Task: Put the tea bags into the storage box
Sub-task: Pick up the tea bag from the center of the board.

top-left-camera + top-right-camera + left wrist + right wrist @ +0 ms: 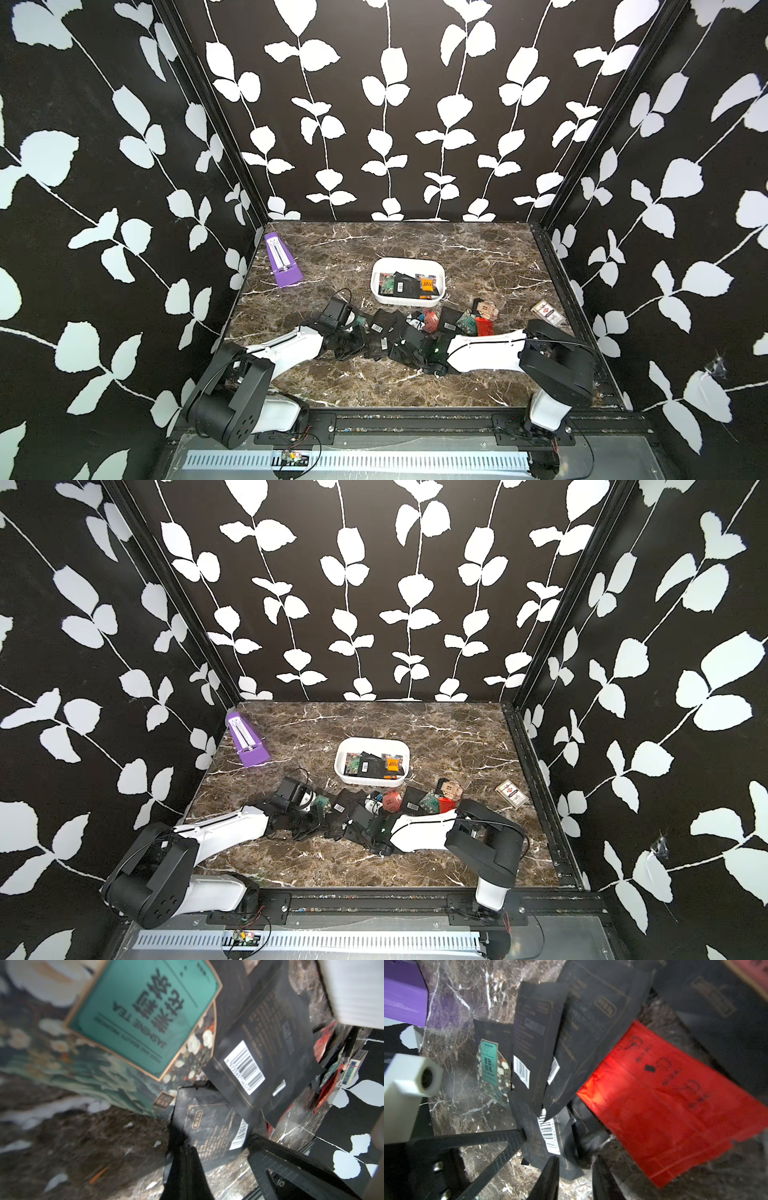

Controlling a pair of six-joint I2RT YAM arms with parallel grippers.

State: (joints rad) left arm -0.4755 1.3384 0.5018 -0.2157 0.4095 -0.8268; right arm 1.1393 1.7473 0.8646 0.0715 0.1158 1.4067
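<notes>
Mid-pick among the loose tea bags (432,322), with the left gripper (180,1147) clenched on the edge of a black barcoded sachet (209,1132) low over the marble table (415,386). Just across that sachet, the right gripper (576,1159), jaws part-way apart over black foil; cannot tell whether gripping or only straddling. Close beside the right gripper, a red sachet (664,1105); beside the left, a green jasmine sachet (143,1012). Beyond both tools, away from the arm bases and clear of them, the storage box (399,301), already holding several sachets, with most of the loose heap lying between box and grippers. Probably next: lift the pinched sachet straight up, free of its overlapping neighbours, swing over the near wall, release inside. Calls for one tool letting go first in case of a shared hold
</notes>
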